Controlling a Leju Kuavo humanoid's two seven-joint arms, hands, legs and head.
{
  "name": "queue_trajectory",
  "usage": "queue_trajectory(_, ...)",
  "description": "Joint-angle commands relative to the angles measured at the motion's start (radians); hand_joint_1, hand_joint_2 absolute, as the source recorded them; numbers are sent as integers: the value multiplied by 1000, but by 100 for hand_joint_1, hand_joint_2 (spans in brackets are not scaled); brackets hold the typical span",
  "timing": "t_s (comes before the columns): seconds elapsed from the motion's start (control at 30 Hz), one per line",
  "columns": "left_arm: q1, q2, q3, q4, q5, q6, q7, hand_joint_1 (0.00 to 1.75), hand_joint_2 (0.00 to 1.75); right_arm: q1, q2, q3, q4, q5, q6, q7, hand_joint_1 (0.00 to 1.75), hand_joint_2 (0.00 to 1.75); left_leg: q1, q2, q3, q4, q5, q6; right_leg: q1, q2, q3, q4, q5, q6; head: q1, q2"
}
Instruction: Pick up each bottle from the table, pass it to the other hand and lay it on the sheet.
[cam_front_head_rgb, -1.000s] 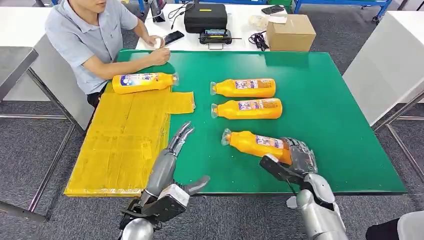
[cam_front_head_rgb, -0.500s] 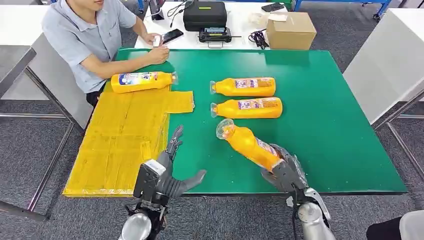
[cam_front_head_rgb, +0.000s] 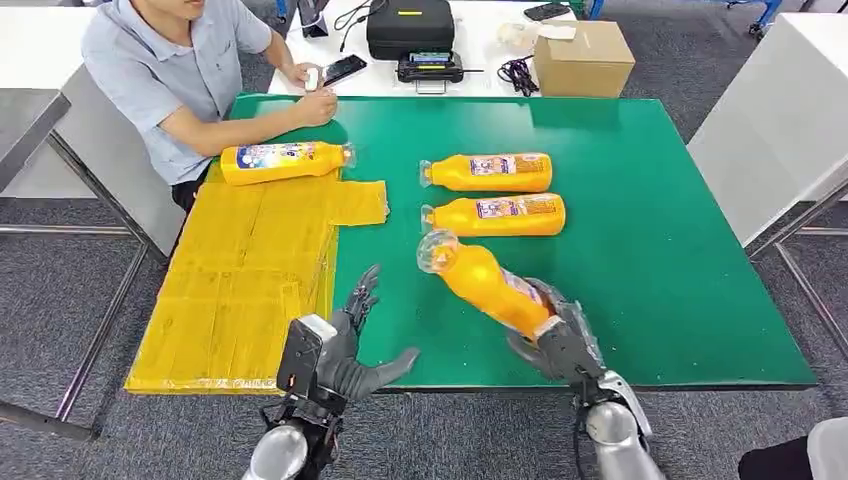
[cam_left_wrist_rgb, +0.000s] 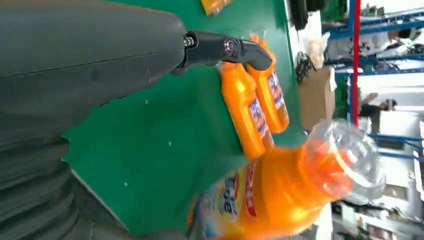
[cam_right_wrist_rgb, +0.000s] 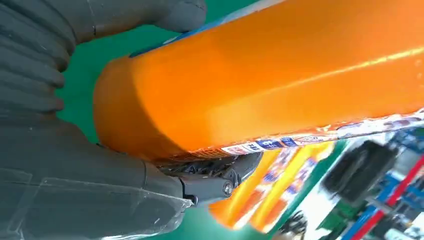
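Right hand (cam_front_head_rgb: 556, 338) clamped around the base end of an orange bottle (cam_front_head_rgb: 487, 283), fingers wrapped on its lower body, thumb pressed against the side as seen in the right wrist view (cam_right_wrist_rgb: 165, 12). Bottle raised off the green table (cam_front_head_rgb: 650, 250), tilted, long axis running from the grip up and away toward the left, clear cap end (cam_front_head_rgb: 436, 250) pointing toward the middle of the table and leaning to the left arm's side. Left hand (cam_front_head_rgb: 345, 345) waiting near the table's front edge, holding nothing, fingers spread, thumb splayed toward the bottle, palm turned toward it. Gap between the two: bottle's neck beside and slightly beyond the left fingers, well within the left wrist view, where the cap end (cam_left_wrist_rgb: 345, 165) looms close past the outstretched finger (cam_left_wrist_rgb: 225, 47). Handover probably turning on that one line: free neck half of the bottle facing the left hand, base half already taken by the right, so a grasp around the upper body seems the natural one. Yellow sheet (cam_front_head_rgb: 250, 280) just beside the left hand on its outer side, one bottle on the sheet (cam_front_head_rgb: 285, 162) already lying at its far end near a seated person (cam_front_head_rgb: 170, 70). Two more bottles (cam_front_head_rgb: 490, 172) lying side by side on the table beyond the held one, apart from it, caps pointing left.
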Motion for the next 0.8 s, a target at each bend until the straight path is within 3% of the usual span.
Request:
queue_trajectory(0.03, -86, -38, -34, 166, -11, -47, -36, 0, 175, -65, 5, 131, 82, -15, -9, -8, 175, 175, 0, 1, 1, 0, 0, -1, 0, 0, 1, 0, 0, -1, 0, 0)
queue_trajectory(0.5, -177, -38, -43, 204, 156, 33, -81, 0, 175, -147, 32, 260, 202, 40, -67, -16, 175, 175, 1, 1, 1, 0, -1, -1, 1, 1, 1, 0, 0, -2, 0, 0)
queue_trajectory(0.8, -195, -38, -52, 213, 256, 46, -99, 0, 175, -167, 59, 273, 230, 33, -85, -23, 175, 175, 1, 0, 1, 0, -1, -2, 1, 0, 2, 0, -1, -2, 1, 0)
